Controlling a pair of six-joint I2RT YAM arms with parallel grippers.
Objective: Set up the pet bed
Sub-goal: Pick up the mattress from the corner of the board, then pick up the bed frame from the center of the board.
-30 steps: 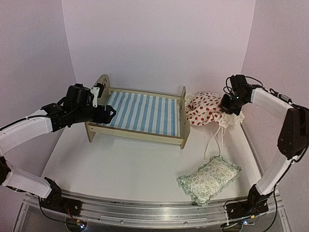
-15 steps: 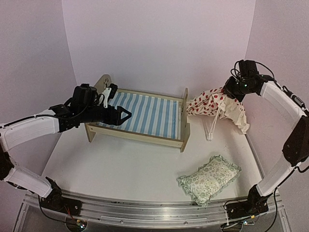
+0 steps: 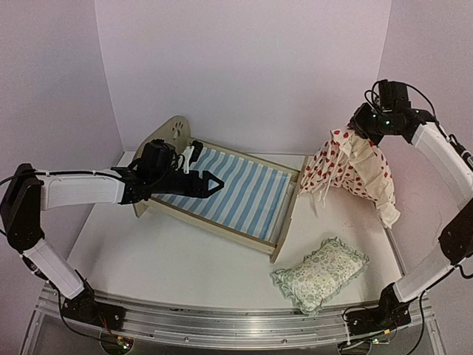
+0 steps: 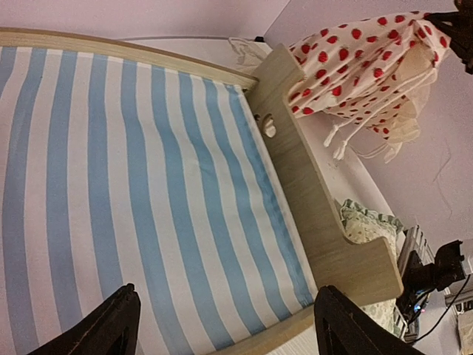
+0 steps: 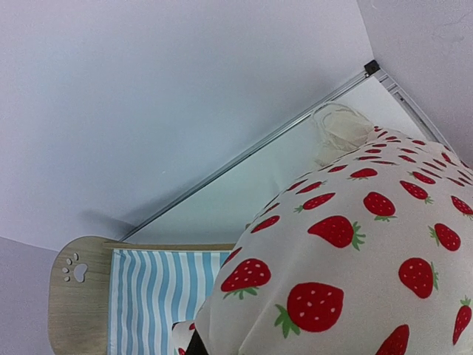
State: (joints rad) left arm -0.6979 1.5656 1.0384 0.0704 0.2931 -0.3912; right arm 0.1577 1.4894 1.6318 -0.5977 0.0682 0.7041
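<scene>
We see the bed (image 3: 236, 188) standing on the white counter (image 3: 185, 259), left of centre and turned at a slant. Its arched headboard (image 3: 168, 133) is at the far left and its low footboard (image 3: 290, 214) nearer us, towards the middle. The blue-and-white striped base lies bare.

The left arm (image 3: 74, 191) reaches in from the left, low over the striped base close to the headboard end. Its jaws stand wide open and hold nothing. In the left wrist view the two dark fingertips (image 4: 111, 325) sit far apart at the bottom edge, with only stripes between them.

The right arm (image 3: 443, 155) is raised at the far right. Its jaws are shut on the top of the blanket (image 3: 355, 170), cream with red strawberry dots. The blanket hangs down in folds just right of the footboard, with white ties dangling from it. We cannot tell whether its lowest corner touches the counter. In the right wrist view the cloth fills the lower right and hides the jaws themselves.

A green floral pillow (image 3: 319, 274) lies flat on the counter at the near right, near the footboard's near corner but apart from it.
</scene>
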